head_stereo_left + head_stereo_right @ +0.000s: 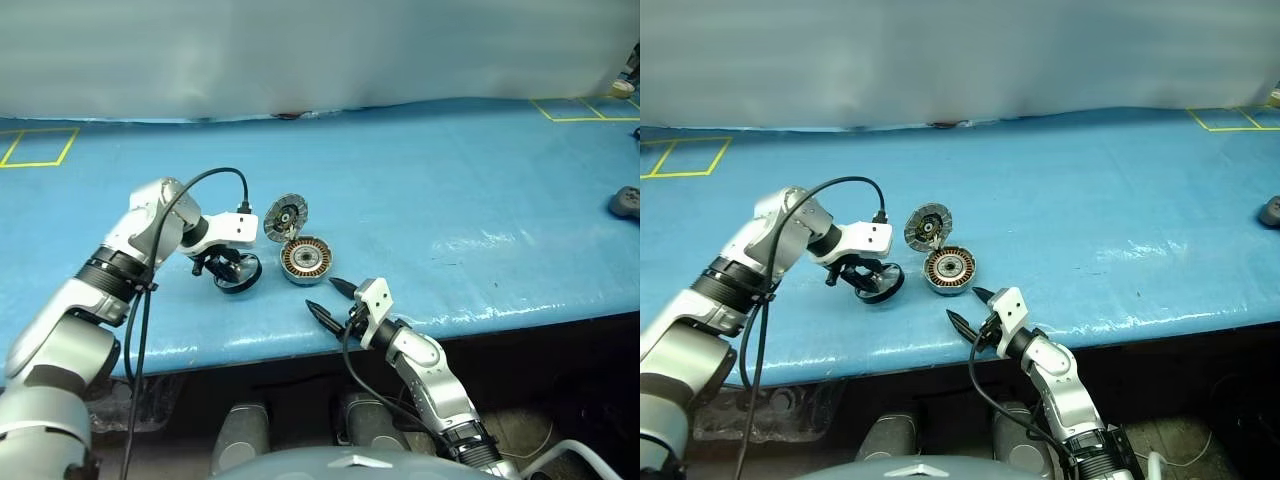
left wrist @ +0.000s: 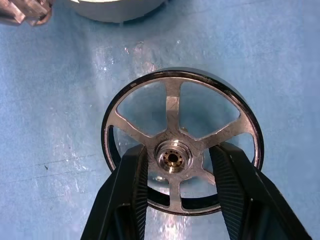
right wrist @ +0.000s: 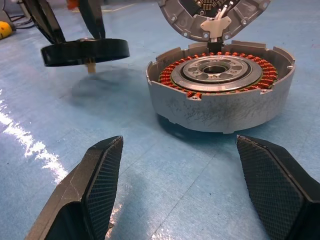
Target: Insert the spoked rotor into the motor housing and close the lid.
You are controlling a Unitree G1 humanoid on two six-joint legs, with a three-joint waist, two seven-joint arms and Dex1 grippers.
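While pointing steeply down, left tool (image 1: 232,268) grips spoked rotor (image 2: 181,140) off the table; right tool (image 1: 330,297) level, open.

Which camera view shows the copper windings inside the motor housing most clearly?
The right wrist view: the motor housing is seen close from the side and slightly above, its ring of copper windings plain around the silver centre. The two eye views show it small from above beside the lifted spoked rotor. The left wrist view catches a bit of its wall.

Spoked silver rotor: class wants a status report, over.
Left hand shut on spoked silver metal rotor, lifted off blue table. Right hand open, idle. Copper-wound housing open, lid up.
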